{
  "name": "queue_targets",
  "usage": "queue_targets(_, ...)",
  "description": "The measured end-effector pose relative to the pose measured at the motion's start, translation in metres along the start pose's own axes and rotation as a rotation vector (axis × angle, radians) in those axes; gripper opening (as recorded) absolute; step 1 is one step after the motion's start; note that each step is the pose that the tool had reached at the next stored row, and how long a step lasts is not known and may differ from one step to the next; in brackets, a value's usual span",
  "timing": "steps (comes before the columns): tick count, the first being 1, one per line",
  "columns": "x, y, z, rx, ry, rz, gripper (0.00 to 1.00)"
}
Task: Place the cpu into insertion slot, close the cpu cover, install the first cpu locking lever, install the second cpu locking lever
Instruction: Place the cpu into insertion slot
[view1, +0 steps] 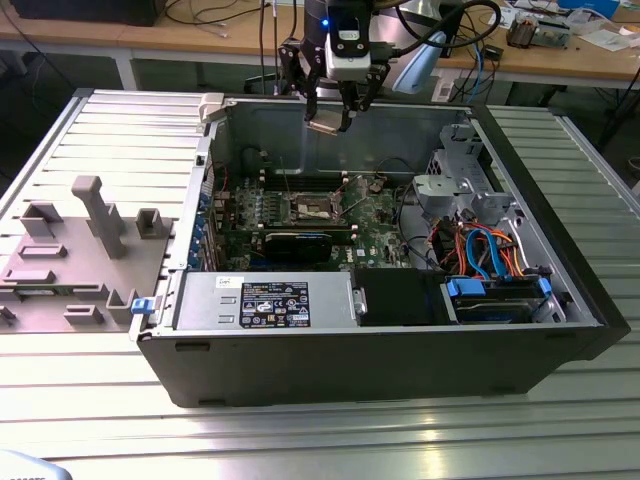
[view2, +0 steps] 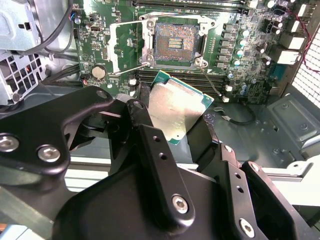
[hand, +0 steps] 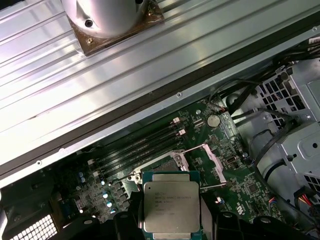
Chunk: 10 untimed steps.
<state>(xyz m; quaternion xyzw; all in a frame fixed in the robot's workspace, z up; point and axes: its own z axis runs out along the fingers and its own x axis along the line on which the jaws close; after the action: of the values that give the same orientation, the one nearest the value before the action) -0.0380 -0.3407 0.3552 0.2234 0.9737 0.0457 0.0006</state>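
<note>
While the cpu (view2: 180, 107) (hand: 171, 205) (view1: 325, 125) hangs in the air well above the insertion slot (view2: 175, 44) (view1: 308, 208) (hand: 161, 165), the gripper (view2: 175, 114) (hand: 171, 222) (view1: 327, 122) pinches it by 2 opposite edges, its black fingers (view2: 145, 107) pressed against the chip's green rim. The silvery top of the chip faces both wrist views, tilted in the second wrist view. No part of it touches the slot.

That slot lies bare, its dark pin field showing inside the metal rim. The cpu cover (view2: 110, 47) (hand: 212, 160) is swung open and lies just beside the slot, hinged at 1 edge. A thin wire lever (view2: 131, 68) juts from the slot's corner on the cover's side, and another wire lever (view2: 210, 80) angles away from the opposite corner; both stand free of the frame.

Around the slot spreads the green motherboard (view2: 240, 55) (view1: 380, 215) (hand: 195, 125), with long black memory slots (hand: 140, 145) running close by. A round coin battery (view2: 98, 73) (hand: 213, 120) sits near the cover, beyond it from the slot.

An open computer case (view1: 350, 360) encloses the board. To the exterior view's right of the slot sits a drive bay with blue and orange cables (view1: 485, 250); toward the front of the exterior view from the slot lies a grey power supply (view1: 265, 300). Well to the exterior view's left of the slot, outside the case, a grey plastic fixture (view1: 95, 215) rests on the ribbed metal table (view1: 400, 430).
</note>
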Motion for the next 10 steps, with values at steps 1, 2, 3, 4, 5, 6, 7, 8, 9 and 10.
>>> queue_targets(1,0.0,0.0,0.0,0.0,0.0,0.001,0.55)
queue_targets(2,0.0,0.0,0.0,-0.0001,-0.0001,0.001,0.55)
queue_targets(3,0.0,0.0,0.0,0.0,-0.0001,0.002,0.55)
queue_targets(4,0.0,0.0,0.0,0.0,-0.0002,0.002,0.55)
queue_targets(5,0.0,0.0,0.0,-0.0001,-0.0002,0.002,0.55)
queue_targets(6,0.0,0.0,0.0,-0.0001,-0.0002,0.003,0.55)
queue_targets(7,0.0,0.0,0.0,-0.0001,-0.0003,0.004,0.55)
queue_targets(8,0.0,0.0,0.0,-0.0001,-0.0004,0.004,0.55)
queue_targets(9,0.0,0.0,0.0,-0.0001,-0.0004,0.005,0.55)
queue_targets(10,0.0,0.0,0.0,-0.0001,-0.0005,0.005,0.55)
